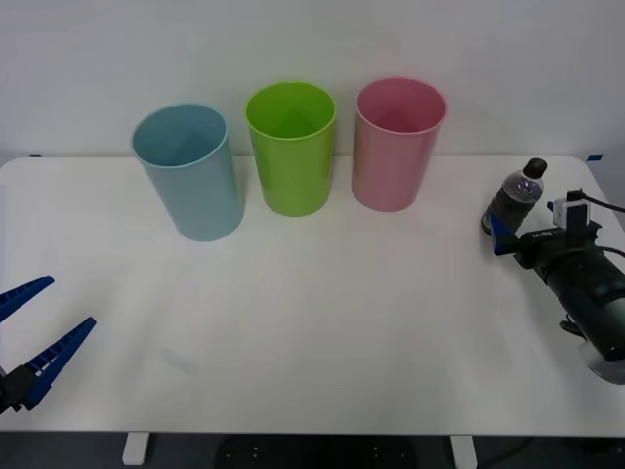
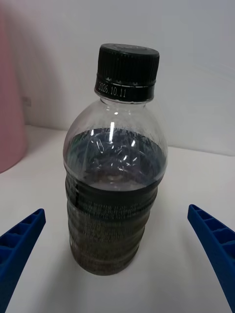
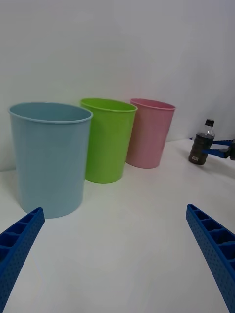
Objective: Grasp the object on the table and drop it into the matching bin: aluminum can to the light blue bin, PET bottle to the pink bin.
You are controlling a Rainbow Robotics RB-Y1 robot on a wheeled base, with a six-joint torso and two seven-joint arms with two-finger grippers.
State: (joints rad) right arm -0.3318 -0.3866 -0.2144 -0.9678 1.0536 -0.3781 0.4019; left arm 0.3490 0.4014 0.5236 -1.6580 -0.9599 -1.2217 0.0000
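Left pincer (image 1: pixel 34 332) parked high above the near left corner of the surface (image 1: pixel 322 322), fingers spread wide, holding nothing.

Right pincer (image 2: pixel 117 254) at the right side of the surface, fingers spread wide, one on each side of the PET bottle (image 2: pixel 115 166) with a gap on both sides; no contact visible. Bottle stands upright, black cap on, dark contents to the shoulder. In the front view the bottle (image 1: pixel 515 195) stands near the right edge, right of the pink bin (image 1: pixel 395 147) and apart from it.

Far row, left to right: light blue bin (image 1: pixel 190 176), lime green bin (image 1: pixel 290 147), pink bin, all upright, close together. Open white surface lies between bottle and pink bin, and across the whole near half.
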